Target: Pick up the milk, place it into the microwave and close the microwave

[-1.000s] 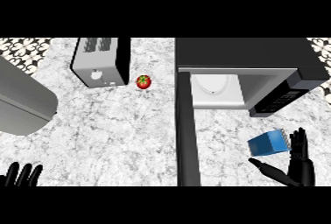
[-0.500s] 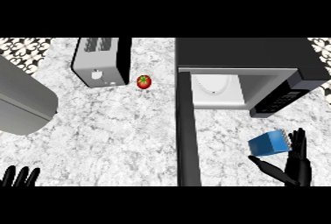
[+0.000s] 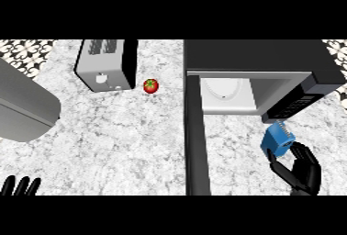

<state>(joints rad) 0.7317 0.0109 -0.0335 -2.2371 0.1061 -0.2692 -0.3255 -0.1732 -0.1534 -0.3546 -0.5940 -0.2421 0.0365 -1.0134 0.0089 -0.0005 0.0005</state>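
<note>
Below the open black microwave [image 3: 257,69], the black right hand [image 3: 299,170] curls round the blue milk carton [image 3: 278,139], hiding its lower end; the left hand's straight fingertips [image 3: 20,186] are cut off bottom-left.

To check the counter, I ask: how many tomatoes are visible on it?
1. The tomato lies on the counter, just right of the toaster and left of the open microwave. Others may be hidden behind the appliances.

1 milk carton [image 3: 278,140], 1 microwave [image 3: 261,69], 1 toaster [image 3: 103,64], 1 tomato [image 3: 151,85], 2 hands: left hand [image 3: 19,186], right hand [image 3: 300,168].
</note>
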